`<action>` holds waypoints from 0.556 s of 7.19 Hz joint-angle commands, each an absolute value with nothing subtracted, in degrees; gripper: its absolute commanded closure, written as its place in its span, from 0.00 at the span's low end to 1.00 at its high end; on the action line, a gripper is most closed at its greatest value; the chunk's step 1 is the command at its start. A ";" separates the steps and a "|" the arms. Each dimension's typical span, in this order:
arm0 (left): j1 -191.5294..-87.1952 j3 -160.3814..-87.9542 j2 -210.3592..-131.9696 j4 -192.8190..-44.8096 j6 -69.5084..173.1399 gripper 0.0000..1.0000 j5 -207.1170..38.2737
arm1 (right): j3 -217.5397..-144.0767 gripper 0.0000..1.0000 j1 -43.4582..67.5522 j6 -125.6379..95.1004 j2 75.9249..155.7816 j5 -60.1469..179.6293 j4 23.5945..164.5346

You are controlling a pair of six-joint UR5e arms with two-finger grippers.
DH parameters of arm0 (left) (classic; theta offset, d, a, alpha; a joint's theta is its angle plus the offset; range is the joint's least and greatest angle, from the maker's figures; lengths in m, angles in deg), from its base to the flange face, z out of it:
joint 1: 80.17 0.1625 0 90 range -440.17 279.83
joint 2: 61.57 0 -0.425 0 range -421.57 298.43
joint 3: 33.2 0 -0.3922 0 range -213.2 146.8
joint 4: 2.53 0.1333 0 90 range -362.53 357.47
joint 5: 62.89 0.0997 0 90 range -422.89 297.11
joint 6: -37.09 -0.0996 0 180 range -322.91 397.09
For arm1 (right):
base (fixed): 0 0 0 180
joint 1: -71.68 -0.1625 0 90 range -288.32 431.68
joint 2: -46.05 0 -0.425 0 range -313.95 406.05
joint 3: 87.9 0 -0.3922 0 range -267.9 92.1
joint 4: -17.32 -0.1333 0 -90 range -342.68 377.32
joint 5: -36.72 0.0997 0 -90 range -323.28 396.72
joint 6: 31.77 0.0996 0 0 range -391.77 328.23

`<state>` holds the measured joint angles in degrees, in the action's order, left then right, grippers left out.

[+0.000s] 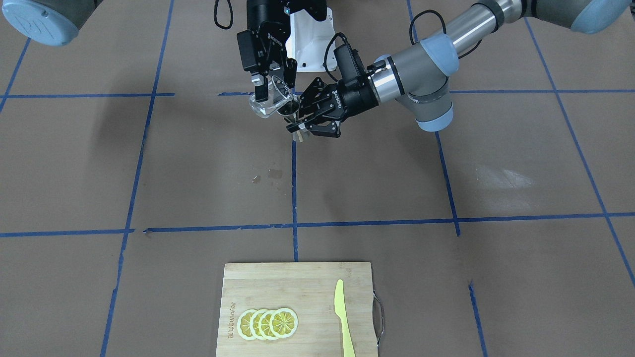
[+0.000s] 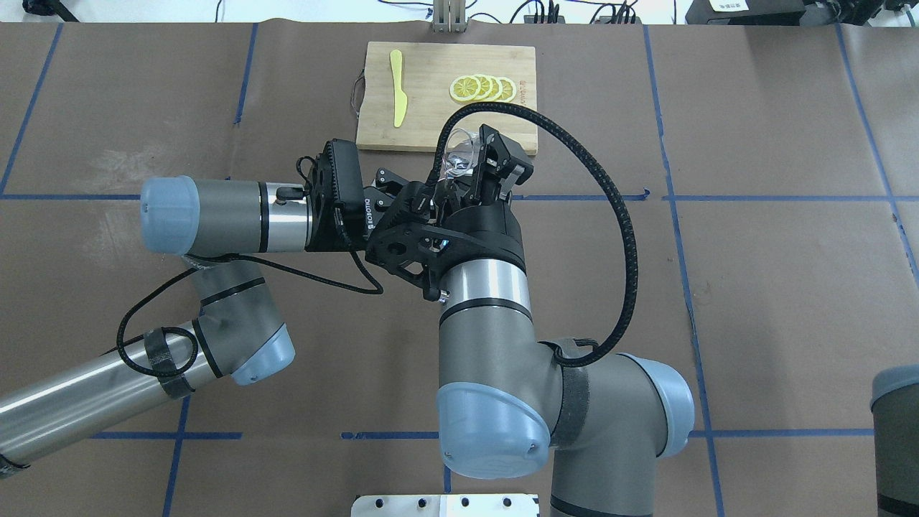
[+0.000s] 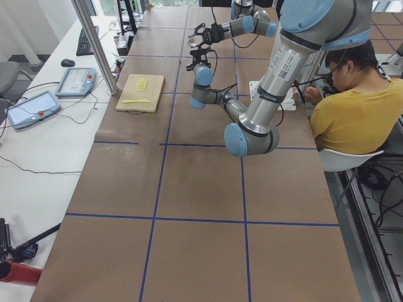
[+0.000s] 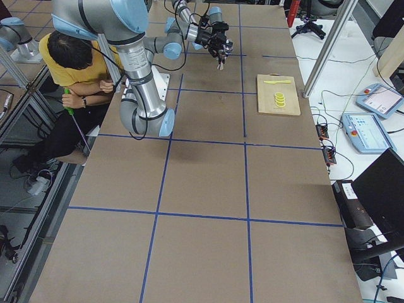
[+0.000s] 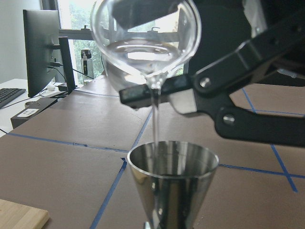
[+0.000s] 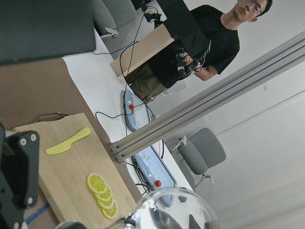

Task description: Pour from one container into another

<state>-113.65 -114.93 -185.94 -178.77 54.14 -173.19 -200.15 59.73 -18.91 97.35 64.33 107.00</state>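
Brown-papered bench (image 1: pixel 149 173), gridded in blue tape, lies under both arms. Above it the right gripper (image 1: pixel 272 88) pinches the clear glass cup (image 5: pixel 145 43), tipped so a thin stream (image 5: pixel 155 119) falls into the upright steel jigger (image 5: pixel 171 181), which the left gripper (image 1: pixel 300 119) clamps just below.

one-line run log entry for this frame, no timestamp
phase: pouring | right gripper: shut on glass cup, tilted | left gripper: shut on jigger, upright beneath | liquid: thin stream falling into jigger

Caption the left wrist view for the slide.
Tilted glass cup, pinched in black fingers, pours a thin clear stream into the steel jigger below.
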 commanded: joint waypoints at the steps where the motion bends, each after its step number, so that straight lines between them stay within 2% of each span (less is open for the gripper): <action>1: -113.65 -114.94 -186.02 -178.58 54.14 1.00 -173.19 | -200.49 1.00 59.64 -18.15 97.20 64.40 106.44; 4: -113.65 -114.85 -186.02 -178.58 54.14 1.00 -172.40 | -202.33 1.00 59.55 -13.08 97.11 64.93 106.18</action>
